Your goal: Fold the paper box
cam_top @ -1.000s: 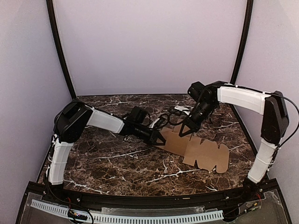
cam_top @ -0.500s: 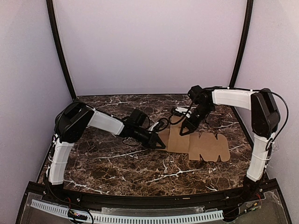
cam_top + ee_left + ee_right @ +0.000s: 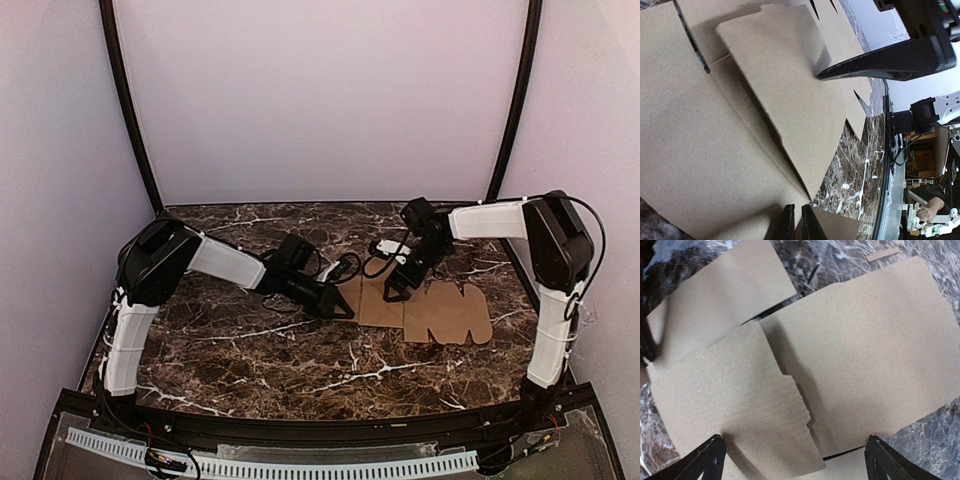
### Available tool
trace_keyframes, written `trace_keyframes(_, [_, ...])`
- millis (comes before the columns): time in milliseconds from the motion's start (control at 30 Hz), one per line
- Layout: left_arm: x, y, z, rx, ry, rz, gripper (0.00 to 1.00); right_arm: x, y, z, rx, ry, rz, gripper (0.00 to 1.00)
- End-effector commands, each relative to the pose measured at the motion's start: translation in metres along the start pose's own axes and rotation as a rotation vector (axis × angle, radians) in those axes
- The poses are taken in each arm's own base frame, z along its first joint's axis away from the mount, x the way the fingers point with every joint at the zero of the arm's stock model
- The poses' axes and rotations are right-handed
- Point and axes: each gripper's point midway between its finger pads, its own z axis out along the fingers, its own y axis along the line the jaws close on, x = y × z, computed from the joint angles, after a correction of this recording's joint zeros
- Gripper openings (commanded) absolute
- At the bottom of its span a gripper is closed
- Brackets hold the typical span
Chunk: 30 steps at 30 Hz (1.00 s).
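Dark brown marble-patterned tabletop point(image 3: 250, 350), glossy, threaded all over with white veins. Directly on it, right of centre — a plain brown die-cut cardboard sheet point(image 3: 440, 315), spread out and unfolded, long side running left to right, with rounded tabs along the edges of its right half. Mostly flat against the stone, though with one panel tipped up a little along a crease and throwing a shadow on its neighbour. Near one edge of the sheet — a small tan strip point(image 3: 881, 254), loose on the marble.

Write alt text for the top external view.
A flat brown die-cut cardboard sheet lies on a dark marble table between two robot arms. The left gripper pinches its left edge; the right gripper hovers open above it.
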Motion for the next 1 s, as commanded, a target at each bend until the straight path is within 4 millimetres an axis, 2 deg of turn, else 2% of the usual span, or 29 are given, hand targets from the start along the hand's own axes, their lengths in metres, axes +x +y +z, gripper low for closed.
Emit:
trace_keyframes(0, [0.008, 0.008, 0.0, -0.003, 0.014, -0.025, 0.07, 0.029, -0.005, 0.021, 0.079, 0.05, -0.038, 0.99])
trace_keyframes(200, [0.0, 0.007, -0.004, 0.012, -0.012, -0.033, 0.06, 0.056, -0.007, 0.035, 0.202, 0.106, -0.109, 0.99])
trace_keyframes(267, [-0.003, 0.01, -0.007, 0.009, -0.022, -0.036, 0.06, 0.06, -0.004, 0.039, 0.199, 0.113, -0.107, 0.99])
trace_keyframes(333, [-0.008, 0.012, -0.009, 0.008, -0.032, -0.04, 0.06, 0.06, -0.009, 0.034, 0.231, 0.113, -0.088, 0.98])
trace_keyframes(400, [-0.015, 0.016, -0.012, 0.002, -0.044, -0.04, 0.06, 0.05, -0.008, 0.021, 0.234, 0.078, -0.071, 0.99])
trace_keyframes(433, [-0.015, 0.022, -0.012, -0.013, -0.035, -0.044, 0.06, 0.04, -0.003, 0.012, 0.211, 0.049, -0.062, 0.99])
trace_keyframes(467, [-0.025, 0.023, -0.016, -0.018, -0.048, -0.03, 0.06, 0.03, 0.004, 0.0, 0.18, 0.014, -0.057, 0.99])
trace_keyframes(500, [-0.023, 0.03, -0.016, -0.032, -0.025, -0.025, 0.06, 0.019, 0.011, -0.013, 0.143, -0.025, -0.058, 0.99])
trace_keyframes(533, [-0.038, 0.028, -0.021, -0.036, -0.043, 0.024, 0.06, 0.008, 0.02, -0.027, 0.096, -0.063, -0.066, 0.99])
trace_keyframes(567, [-0.035, 0.036, -0.02, -0.047, -0.02, 0.006, 0.06, -0.002, 0.029, -0.042, 0.048, -0.102, -0.079, 0.99])
trace_keyframes(600, [-0.05, 0.034, -0.026, -0.045, -0.04, 0.048, 0.06, -0.011, 0.036, -0.056, 0.003, -0.14, -0.092, 0.99])
trace_keyframes(633, [-0.05, 0.038, -0.027, -0.048, -0.025, 0.041, 0.06, -0.019, 0.043, -0.07, -0.036, -0.175, -0.102, 0.99])
trace_keyframes(667, [-0.066, 0.034, -0.034, -0.049, -0.049, 0.09, 0.06, -0.024, 0.047, -0.081, -0.064, -0.2, -0.108, 0.99])
trace_keyframes(700, [-0.068, 0.037, -0.037, -0.063, -0.044, 0.089, 0.06, -0.029, 0.048, -0.09, -0.085, -0.225, -0.106, 0.99])
trace_keyframes(733, [-0.083, 0.032, -0.044, -0.066, -0.069, 0.132, 0.06, -0.032, 0.047, -0.096, -0.1, -0.242, -0.099, 0.99])
trace_keyframes(767, [-0.087, 0.032, -0.048, -0.078, -0.068, 0.133, 0.07, -0.037, 0.044, -0.099, -0.109, -0.254, -0.088, 0.99])
trace_keyframes(833, [-0.107, 0.02, -0.06, -0.09, -0.102, 0.178, 0.08, -0.04, 0.037, -0.098, -0.144, -0.251, -0.044, 0.99])
trace_keyframes(900, [-0.116, 0.013, -0.068, -0.111, -0.13, 0.193, 0.1, -0.041, 0.037, -0.093, -0.228, -0.233, 0.019, 0.99])
trace_keyframes(967, [-0.121, 0.009, -0.076, -0.135, -0.168, 0.179, 0.12, -0.043, 0.046, -0.09, -0.349, -0.225, 0.075, 0.98])
